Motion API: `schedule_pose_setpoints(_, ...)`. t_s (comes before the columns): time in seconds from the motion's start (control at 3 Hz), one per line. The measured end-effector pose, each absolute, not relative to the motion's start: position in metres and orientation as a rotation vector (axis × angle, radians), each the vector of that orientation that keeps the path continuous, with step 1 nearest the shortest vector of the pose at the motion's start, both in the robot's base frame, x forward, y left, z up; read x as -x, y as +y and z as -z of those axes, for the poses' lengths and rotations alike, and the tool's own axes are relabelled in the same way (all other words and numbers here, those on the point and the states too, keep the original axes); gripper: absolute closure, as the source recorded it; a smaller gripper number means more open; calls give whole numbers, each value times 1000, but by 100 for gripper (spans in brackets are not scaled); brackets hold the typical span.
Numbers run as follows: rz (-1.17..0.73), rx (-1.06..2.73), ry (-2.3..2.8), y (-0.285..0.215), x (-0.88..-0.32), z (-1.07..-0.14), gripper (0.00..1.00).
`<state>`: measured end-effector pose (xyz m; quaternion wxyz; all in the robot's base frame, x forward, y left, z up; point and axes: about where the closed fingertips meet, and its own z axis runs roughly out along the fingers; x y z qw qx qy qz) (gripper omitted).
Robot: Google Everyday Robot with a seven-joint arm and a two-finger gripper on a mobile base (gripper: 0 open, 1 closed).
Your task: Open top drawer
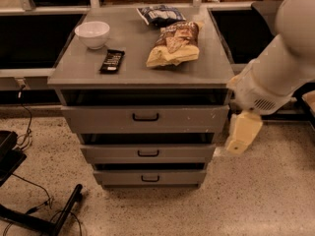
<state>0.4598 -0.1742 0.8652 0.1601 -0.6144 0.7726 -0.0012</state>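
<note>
The top drawer (187, 119) is the widest grey front of the cabinet, with a small black bar handle (145, 117) at its centre. It sits pushed in, with a dark gap above it under the cabinet top (133, 73). My white arm (275, 77) comes in from the right. My gripper (243, 132), a cream-coloured piece, hangs down beside the cabinet's right edge, level with the top drawer front. It is to the right of the handle and apart from it.
Two narrower drawers, middle (147, 153) and bottom (150, 178), sit below. On the cabinet top lie a white bowl (92, 34), a black remote (112, 61), a chip bag (173, 44) and a blue bag (160, 14). A black stand and cables (34, 215) lie on the floor at left.
</note>
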Motion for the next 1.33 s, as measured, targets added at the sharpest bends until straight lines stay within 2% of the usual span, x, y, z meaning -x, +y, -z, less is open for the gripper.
schedule_pose_setpoints(0.33,-69,1775,2234,-153,-479,-782,0)
schedule_pose_setpoints(0.67,-49,1830,2240,-137,-505,-726,0)
schedule_pose_setpoints(1.33,84,1936,2213,-133,-563,-671,0)
